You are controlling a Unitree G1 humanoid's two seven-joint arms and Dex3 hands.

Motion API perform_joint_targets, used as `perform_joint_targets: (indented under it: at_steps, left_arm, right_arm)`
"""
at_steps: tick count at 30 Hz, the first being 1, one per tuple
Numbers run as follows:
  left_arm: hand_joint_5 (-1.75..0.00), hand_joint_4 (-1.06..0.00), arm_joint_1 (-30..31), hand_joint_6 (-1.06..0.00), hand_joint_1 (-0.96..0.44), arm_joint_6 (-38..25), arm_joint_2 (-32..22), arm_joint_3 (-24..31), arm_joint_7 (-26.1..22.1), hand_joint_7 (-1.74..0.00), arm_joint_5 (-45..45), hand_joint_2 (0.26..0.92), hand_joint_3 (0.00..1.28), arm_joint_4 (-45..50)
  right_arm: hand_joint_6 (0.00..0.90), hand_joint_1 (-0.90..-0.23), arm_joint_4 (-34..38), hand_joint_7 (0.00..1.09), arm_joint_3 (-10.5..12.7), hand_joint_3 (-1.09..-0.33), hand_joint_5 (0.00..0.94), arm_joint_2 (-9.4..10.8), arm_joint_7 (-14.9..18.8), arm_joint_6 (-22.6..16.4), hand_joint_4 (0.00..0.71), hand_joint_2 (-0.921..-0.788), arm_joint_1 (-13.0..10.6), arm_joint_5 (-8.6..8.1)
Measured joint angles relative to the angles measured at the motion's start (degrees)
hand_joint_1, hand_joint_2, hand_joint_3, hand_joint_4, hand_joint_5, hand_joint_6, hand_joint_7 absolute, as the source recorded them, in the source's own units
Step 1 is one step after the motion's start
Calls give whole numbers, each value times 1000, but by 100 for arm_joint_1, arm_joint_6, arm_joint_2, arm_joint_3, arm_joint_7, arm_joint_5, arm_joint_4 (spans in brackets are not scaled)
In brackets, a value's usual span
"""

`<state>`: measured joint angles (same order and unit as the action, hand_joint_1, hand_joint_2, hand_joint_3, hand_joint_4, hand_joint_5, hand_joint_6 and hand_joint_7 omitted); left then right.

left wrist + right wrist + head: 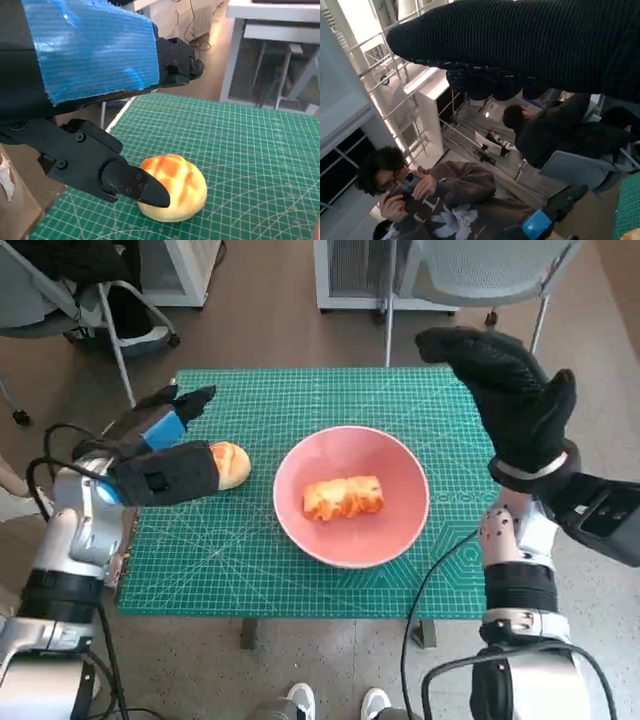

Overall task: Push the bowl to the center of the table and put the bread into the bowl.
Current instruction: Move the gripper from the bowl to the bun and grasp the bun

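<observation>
The pink bowl (352, 453) sits about mid-table on the green cutting mat (300, 398). A long golden piece of bread (343, 497) lies inside it. A round bread bun (232, 464) lies on the mat just left of the bowl. My left hand (163, 462) is held up beside the bun at the mat's left edge, fingers apart. In the left wrist view one black fingertip (146, 190) overlaps the bun (177, 186), while the other fingers (175, 60) stay well above it. My right hand (510, 390) is raised over the table's far right corner, spread and holding nothing.
Chair legs (120, 360) stand beyond the far left corner and a grey chair (490, 275) behind the far edge. A person's shoes (300, 700) show at the near edge. The right wrist view shows seated people (435, 195) and my left hand's blue tape (539, 223).
</observation>
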<state>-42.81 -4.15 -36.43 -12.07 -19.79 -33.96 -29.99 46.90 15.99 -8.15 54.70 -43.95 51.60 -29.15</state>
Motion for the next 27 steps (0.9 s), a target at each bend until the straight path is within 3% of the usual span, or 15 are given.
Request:
perform_joint_targets:
  at_steps: [12, 27]
  left_arm:
    - [1, 1, -823, -163, -464, 53, 618, -503, 315, -7, -23, 792, 1, -1889]
    - [1, 1, -1315, -164, -482, 403, 950, -851, 872, -6, -122, 796, 2, -3093]
  right_arm:
    - [-1, -644, -18, 526, -13, -734, 3, -60, 3, 29, 188, -921, 8, 12]
    - [-1, -645, -91, 531, -22, -732, 3, -79, 3, 29, 188, -921, 2, 14]
